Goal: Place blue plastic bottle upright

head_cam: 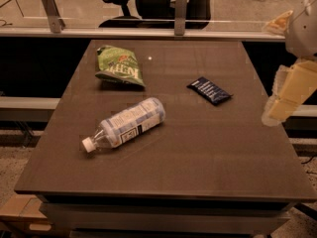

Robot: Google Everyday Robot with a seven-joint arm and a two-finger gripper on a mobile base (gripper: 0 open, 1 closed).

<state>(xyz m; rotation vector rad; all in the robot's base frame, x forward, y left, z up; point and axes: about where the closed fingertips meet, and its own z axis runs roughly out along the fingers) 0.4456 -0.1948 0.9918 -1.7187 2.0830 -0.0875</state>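
The blue plastic bottle [127,126] lies on its side on the dark table [198,157], left of the middle. Its white cap points to the front left and its pale blue-white label faces up. My gripper [286,99] is a pale shape at the right edge of the view, above the table's right edge and far to the right of the bottle. It touches nothing.
A green crinkled snack bag [119,66] lies at the back left of the table. A small flat dark blue packet [209,90] lies right of the middle. A glass partition with metal posts [180,11] and an office chair stand behind the table.
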